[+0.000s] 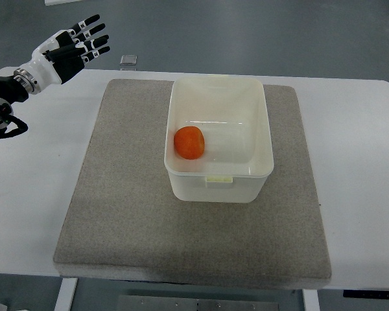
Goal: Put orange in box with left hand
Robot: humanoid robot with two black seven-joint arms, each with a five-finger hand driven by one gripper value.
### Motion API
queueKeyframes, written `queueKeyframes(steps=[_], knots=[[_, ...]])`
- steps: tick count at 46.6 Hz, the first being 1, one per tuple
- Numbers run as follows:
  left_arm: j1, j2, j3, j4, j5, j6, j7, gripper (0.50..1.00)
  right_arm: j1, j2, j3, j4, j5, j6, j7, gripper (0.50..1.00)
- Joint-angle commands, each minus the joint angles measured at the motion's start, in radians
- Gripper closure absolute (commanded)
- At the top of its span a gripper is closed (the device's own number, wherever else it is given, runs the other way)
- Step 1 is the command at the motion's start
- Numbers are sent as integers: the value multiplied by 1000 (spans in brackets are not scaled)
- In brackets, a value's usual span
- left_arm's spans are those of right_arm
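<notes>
Upper left of the frame: left robot hand (74,45), raised above the worktop (32,194) edge, fingers spread wide and holding nothing. Arm entering from the left edge, wrist turned so the palm faces toward the middle. Well apart from the box, probably so as not to disturb it and to leave the view clear.

Just right of the fingertips, at the far edge of the worktop: small grey block (128,60), purpose not possible to tell.

Centre-left to centre-right: grey mat (117,214) lying flat on the white worktop, covering most of the middle. Likely there to stop things from sliding and to soften contact.

Centre: white box (220,188) standing upright on the mat, open at the top, no lid in sight. Orange (189,142) inside, resting on the bottom at the left wall, close to the near left corner. Position by the left wall fits a drop from the left side.

Judging by this, task seems complete: orange in box, hand empty and away.

Right side: bare worktop only. No right arm visible anywhere in the picture.
</notes>
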Motion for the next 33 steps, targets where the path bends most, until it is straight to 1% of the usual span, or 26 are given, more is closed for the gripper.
queueKeyframes(steps=[1, 5, 13, 33], knots=[[0, -19, -3, 31, -86, -40, 60, 506, 0, 0, 0, 0, 0, 0, 0, 568], [0, -22, -6, 36, -155, -40, 113, 506, 0, 0, 0, 0, 0, 0, 0, 568], [24, -39, -11, 35, -284, -40, 196, 506, 0, 0, 0, 0, 0, 0, 0, 568], [25, -41, -8, 39, -274, -40, 201, 506, -3, 0, -6, 8, -3, 2, 9, 568]])
